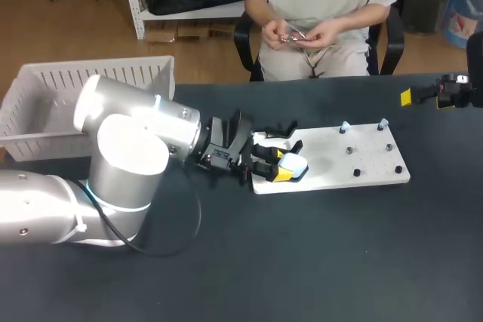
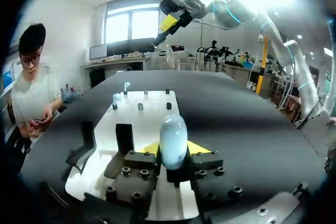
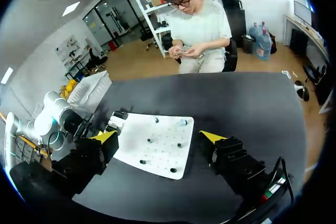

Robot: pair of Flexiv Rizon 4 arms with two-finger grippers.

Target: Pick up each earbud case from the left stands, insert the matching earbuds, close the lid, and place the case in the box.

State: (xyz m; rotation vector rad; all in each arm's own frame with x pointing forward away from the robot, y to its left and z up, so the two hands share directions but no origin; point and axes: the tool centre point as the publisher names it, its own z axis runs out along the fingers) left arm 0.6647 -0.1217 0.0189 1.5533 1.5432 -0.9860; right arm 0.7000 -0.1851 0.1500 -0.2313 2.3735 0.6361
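While your left gripper (image 1: pixel 276 165) pinches the case (image 2: pixel 173 134) from both sides over the left end of the board (image 1: pixel 332 165), watch that grip: the case is smooth and rounded, and the yellow tips seem to hold only its lower part. It stands upright between them, with a black stand (image 2: pixel 124 138) close beside it on the board. Lift crooked and you could, I'd say, clip that stand or twist the case out of the pinch; squeeze off-centre and it may squirt forward onto the board. I can't tell whether the lid is open, so don't count on the earbuds dropping straight in. Your right gripper (image 3: pixel 157 136) hangs spread wide and empty, well off the board's right end, so nothing backs up the case if it slips. The pegs (image 1: pixel 344 127) at the board's right end are small, and a wide-open gripper coming in there could knock pieces loose. The box (image 1: pixel 45 84) sits well left of the board, behind your left arm; a hasty swing that way risks striking its wall.
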